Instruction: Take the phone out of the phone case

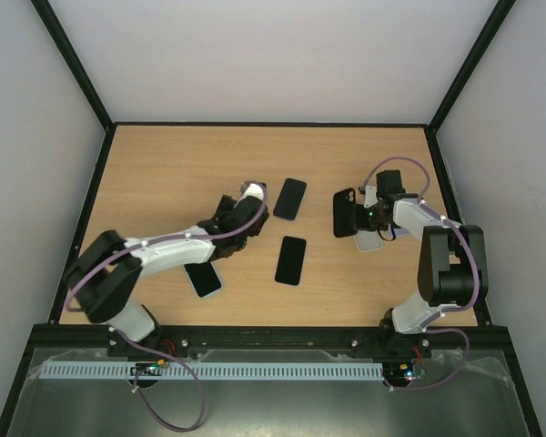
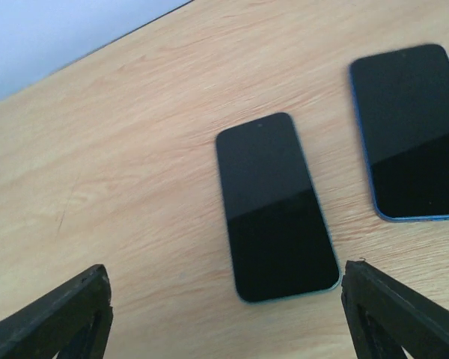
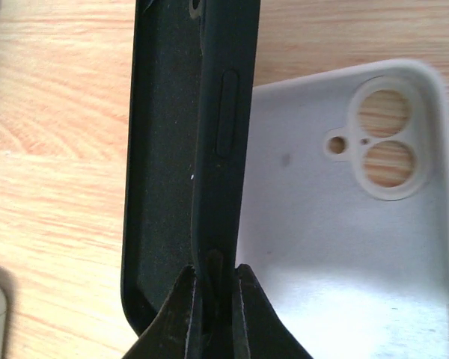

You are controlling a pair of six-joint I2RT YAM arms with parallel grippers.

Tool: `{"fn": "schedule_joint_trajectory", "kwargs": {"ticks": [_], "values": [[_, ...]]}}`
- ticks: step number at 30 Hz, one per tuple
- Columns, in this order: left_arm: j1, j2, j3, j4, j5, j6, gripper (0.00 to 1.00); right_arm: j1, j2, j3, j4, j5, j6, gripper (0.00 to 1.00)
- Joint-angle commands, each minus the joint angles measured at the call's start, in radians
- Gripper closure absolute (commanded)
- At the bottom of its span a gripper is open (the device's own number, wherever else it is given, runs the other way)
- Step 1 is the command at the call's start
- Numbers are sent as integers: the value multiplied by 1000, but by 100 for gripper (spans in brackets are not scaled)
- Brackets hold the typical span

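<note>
Matte black slim phone case (image 3: 181,149) is up on its edge, right beside the empty white silicone case (image 3: 337,254), right gripper (image 3: 213,288) pinching its rim. Left gripper (image 2: 228,268) gapes wide, well away from the white case.

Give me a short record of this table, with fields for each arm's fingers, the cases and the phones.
left fingers: open, empty, above the wooden table
right fingers: shut on the rim of the black rubbery phone case, held on edge
white rubbery phone case: flat, empty, beside the black one
far dark phone, middle dark phone, near pale-edged phone: all lying flat, untouched
</note>
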Motion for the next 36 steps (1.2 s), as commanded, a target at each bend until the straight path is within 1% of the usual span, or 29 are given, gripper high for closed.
{"fn": "schedule_joint_trajectory", "kwargs": {"ticks": [1, 4, 7, 8, 10, 12, 15, 16, 17, 21, 22, 25, 28, 30, 33, 36], "values": [[50, -154, -54, -230, 64, -321, 15, -35, -18, -13, 48, 150, 0, 98], [97, -287, -121, -318, 149, -435, 13, -43, -40, -16, 48, 103, 0, 98], [143, -396, -189, -364, 225, -513, 12, -42, -79, -23, 32, -23, -23, 98], [160, -425, -206, -384, 253, -530, 12, -40, -87, -22, 18, -77, -39, 98], [197, -471, -226, -429, 320, -552, 11, -31, -88, -17, -14, -135, -60, 98], [235, -504, -238, -475, 375, -564, 9, -21, -59, -16, -38, -177, -59, 98], [295, -533, -252, -530, 443, -593, 6, -5, 27, 10, -93, -228, -70, 98], [309, -540, -253, -548, 450, -603, 3, -1, 55, 17, -102, -249, -70, 98], [322, -546, -257, -567, 455, -614, 2, 6, 81, 18, -104, -255, -65, 98], [352, -580, -273, -605, 472, -664, 0, 34, 160, 44, -76, -257, -35, 97], [355, -587, -281, -612, 470, -682, 0, 41, 171, 55, -66, -249, -21, 94], [369, -591, -301, -626, 472, -740, 0, 56, 165, 69, -36, -210, 15, 66], [375, -562, -295, -665, 458, -789, 0, 58, 118, 57, -26, -135, 29, 47], [375, -530, -283, -706, 436, -828, 0, 55, 93, 53, -40, -94, 22, 43], [378, -459, -236, -786, 409, -868, 1, 42, 30, 53, -67, -82, 6, 40], [378, -382, -191, -811, 423, -841, 1, 32, -60, 60, -81, -72, -9, 38]]}}
